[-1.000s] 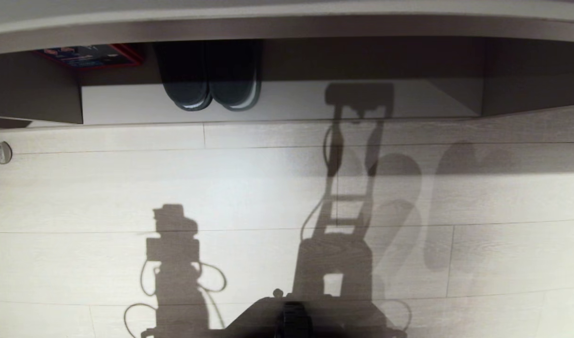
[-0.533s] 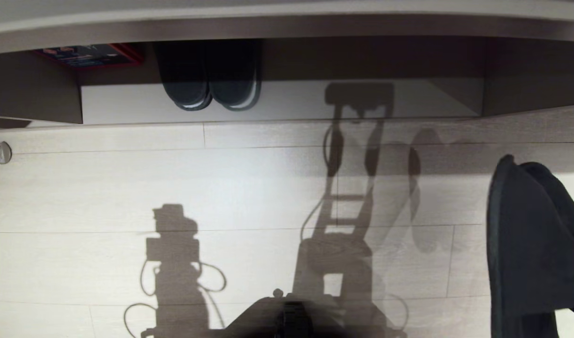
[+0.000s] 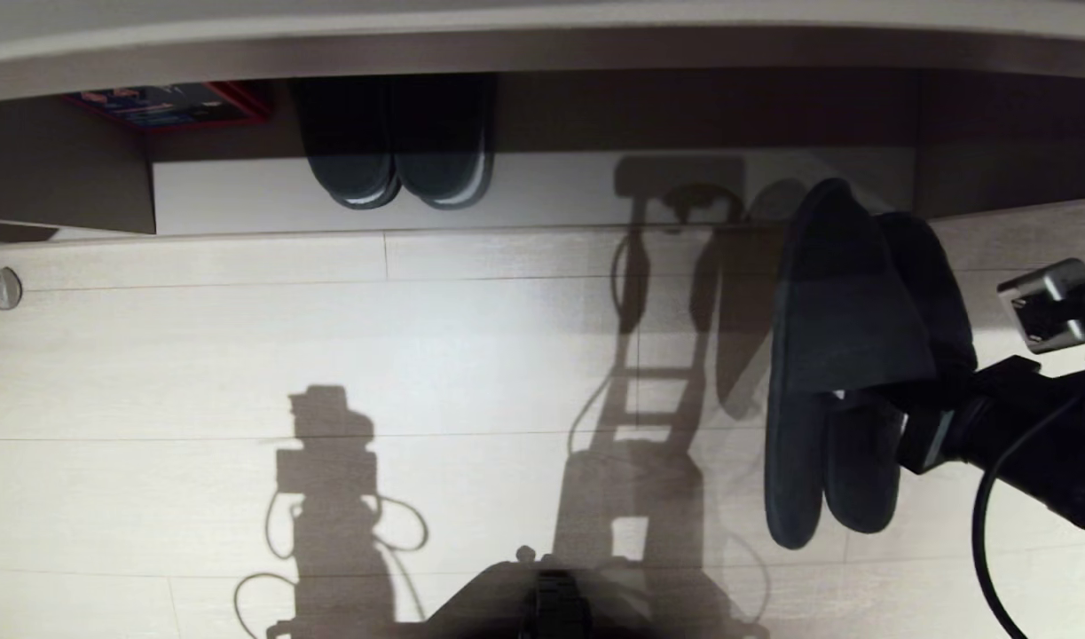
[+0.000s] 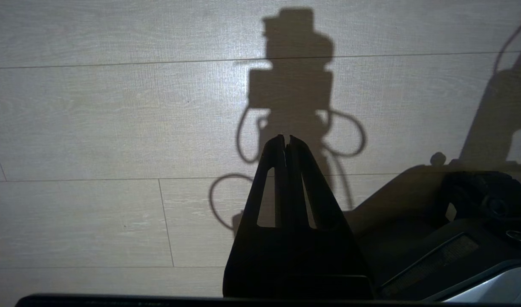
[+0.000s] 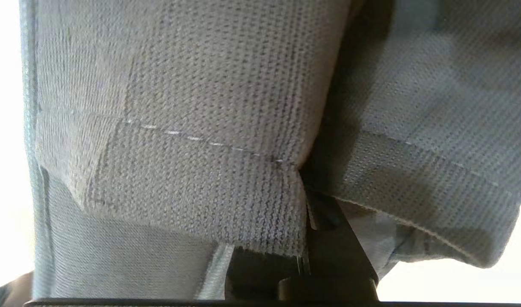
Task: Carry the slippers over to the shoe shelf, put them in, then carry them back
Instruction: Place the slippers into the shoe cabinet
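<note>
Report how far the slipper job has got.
Done: the right gripper is shut on the slippers, holding both in the air above the floor. In hand: carrying them toward the shoe shelf, where a black pair sits at the left. Left: placing them inside, then bringing them back. The left gripper hangs shut and empty.

A: So what else was lying around?

B: Mostly floor [image 3: 240, 355], pale wood-look planks with shadows all over them. A chunky black pair of shoes with white-edged soles [image 3: 398, 151] sat side by side, toes poking out toward the floor, heels lost in the dark.

A: Anything next to them?

B: Yeah, off to their left was a red-edged box or book [image 3: 169, 105], couldn't read it. Also a little round metal thing [image 3: 2, 287] on the floor at the far left edge.
</note>
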You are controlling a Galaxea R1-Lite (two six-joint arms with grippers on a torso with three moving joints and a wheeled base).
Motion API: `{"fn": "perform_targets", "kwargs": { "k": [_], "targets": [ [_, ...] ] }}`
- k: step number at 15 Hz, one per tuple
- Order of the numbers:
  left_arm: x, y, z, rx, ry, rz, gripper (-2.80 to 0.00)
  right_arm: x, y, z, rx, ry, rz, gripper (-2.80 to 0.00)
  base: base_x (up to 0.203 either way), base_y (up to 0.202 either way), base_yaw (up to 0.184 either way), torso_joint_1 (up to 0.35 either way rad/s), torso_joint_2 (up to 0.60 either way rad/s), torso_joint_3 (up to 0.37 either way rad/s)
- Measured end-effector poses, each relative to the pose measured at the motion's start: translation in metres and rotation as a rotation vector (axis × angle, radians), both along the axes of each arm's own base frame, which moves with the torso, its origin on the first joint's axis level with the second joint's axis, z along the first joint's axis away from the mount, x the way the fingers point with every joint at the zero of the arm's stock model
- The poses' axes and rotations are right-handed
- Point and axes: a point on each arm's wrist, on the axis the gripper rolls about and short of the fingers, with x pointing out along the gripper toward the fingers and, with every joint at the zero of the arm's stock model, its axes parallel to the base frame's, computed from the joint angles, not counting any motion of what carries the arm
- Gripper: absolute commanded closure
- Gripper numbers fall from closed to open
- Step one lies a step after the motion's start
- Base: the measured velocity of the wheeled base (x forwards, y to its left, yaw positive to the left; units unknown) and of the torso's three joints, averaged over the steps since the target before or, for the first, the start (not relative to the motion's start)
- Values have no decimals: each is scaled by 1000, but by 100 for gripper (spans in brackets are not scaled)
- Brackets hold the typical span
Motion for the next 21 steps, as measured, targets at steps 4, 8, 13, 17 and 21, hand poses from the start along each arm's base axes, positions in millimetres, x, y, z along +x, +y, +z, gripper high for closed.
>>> {"fn": "perform_targets", "kwargs": {
  "k": [4,8,13,17,21],
  "targets": [
    [0,0,0,0,0,0,0,26,8,7,-19,-173,-23,0,0,0,0,0,0,0],
    [0,0,0,0,0,0,0,45,11,27,6,-282,-32,0,0,0,0,0,0,0],
    [0,0,0,0,0,0,0,67,18,50,-12,-358,9,0,0,0,0,0,0,0],
    [0,0,0,-1,0,0,0,73,19,44,-100,-318,96,0,0,0,0,0,0,0],
    [0,0,0,-1,0,0,0,77,6,37,-180,-318,87,0,0,0,0,0,0,0]
  ]
}}
